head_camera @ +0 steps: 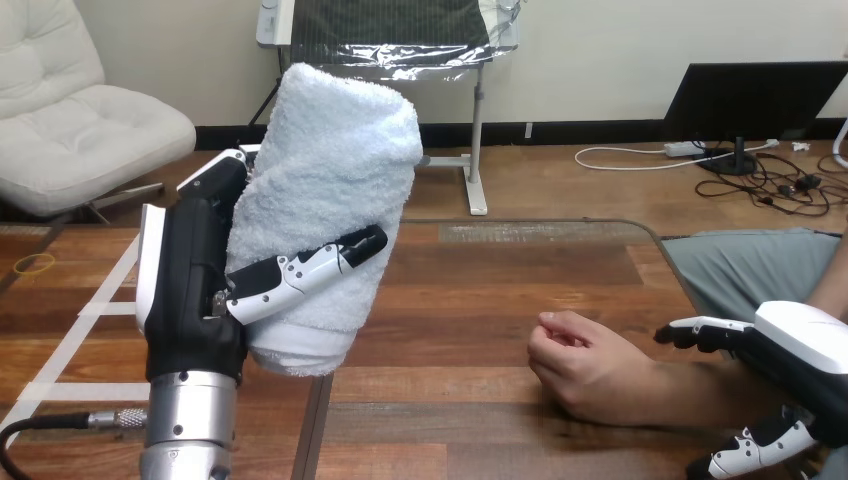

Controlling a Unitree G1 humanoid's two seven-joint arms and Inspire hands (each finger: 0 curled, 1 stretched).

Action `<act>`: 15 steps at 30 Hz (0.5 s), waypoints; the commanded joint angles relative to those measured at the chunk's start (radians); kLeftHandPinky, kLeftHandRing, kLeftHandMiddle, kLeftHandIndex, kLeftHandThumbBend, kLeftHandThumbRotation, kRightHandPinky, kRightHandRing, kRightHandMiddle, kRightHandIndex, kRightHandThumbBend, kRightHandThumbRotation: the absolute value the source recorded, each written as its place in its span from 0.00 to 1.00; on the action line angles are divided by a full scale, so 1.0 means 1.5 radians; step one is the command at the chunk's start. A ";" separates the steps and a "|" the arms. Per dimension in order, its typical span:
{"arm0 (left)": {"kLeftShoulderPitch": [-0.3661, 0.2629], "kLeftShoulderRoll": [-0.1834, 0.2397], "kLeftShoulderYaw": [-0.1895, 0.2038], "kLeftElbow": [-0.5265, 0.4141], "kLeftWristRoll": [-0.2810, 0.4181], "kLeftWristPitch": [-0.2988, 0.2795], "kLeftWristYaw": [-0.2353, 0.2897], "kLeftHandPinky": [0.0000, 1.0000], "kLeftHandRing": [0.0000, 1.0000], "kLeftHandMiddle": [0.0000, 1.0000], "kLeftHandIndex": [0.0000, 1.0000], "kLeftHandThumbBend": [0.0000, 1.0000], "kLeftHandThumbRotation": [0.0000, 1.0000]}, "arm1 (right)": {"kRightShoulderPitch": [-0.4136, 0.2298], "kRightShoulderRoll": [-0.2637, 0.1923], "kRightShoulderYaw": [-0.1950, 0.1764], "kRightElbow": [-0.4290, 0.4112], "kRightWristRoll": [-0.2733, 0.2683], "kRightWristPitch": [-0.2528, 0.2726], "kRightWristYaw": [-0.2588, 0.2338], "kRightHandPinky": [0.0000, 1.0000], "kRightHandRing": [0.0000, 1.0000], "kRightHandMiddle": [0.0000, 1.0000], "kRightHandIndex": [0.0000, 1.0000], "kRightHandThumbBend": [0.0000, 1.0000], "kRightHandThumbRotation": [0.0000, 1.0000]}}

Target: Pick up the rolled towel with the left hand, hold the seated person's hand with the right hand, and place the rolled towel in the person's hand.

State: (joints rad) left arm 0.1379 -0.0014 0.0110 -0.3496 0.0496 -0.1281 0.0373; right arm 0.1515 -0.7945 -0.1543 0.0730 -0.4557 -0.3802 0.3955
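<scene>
The rolled white towel (pixel 335 190) is held upright above the table's left part, my left hand (pixel 195 290) shut on it with the thumb across its front and the fingers behind it. The person's hand (pixel 580 365) rests on the table at the right as a loose fist, knuckles toward the left. At the lower right, my right hand (pixel 800 345) sits at the person's forearm (pixel 700 385). Its fingers (pixel 700 332) reach fairly straight along the forearm's far side and its thumb (pixel 755 450) lies on the near side. I see no finger curled round the arm.
The wooden table (pixel 470 300) stretches between the towel and the person's hand. White tape strips (pixel 95 310) mark its left part. The person's lap (pixel 745 265) shows at the right edge.
</scene>
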 commanded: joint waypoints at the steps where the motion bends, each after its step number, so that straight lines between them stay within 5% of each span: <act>1: -0.026 -0.001 0.001 -0.003 -0.004 -0.022 0.001 0.18 0.24 0.30 0.36 0.48 0.00 | -0.042 -0.012 0.022 0.017 -0.033 0.000 -0.031 0.82 0.82 0.83 0.83 1.00 0.15; 15: -0.025 0.000 0.002 -0.005 -0.002 -0.019 0.001 0.18 0.23 0.30 0.36 0.49 0.00 | -0.060 -0.002 0.076 0.052 -0.135 -0.004 -0.121 0.75 0.76 0.78 0.78 1.00 0.08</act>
State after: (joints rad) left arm 0.1379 -0.0009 0.0125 -0.3491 0.0494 -0.1283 0.0372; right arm 0.1192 -0.7945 -0.0766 0.1120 -0.6188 -0.3827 0.2676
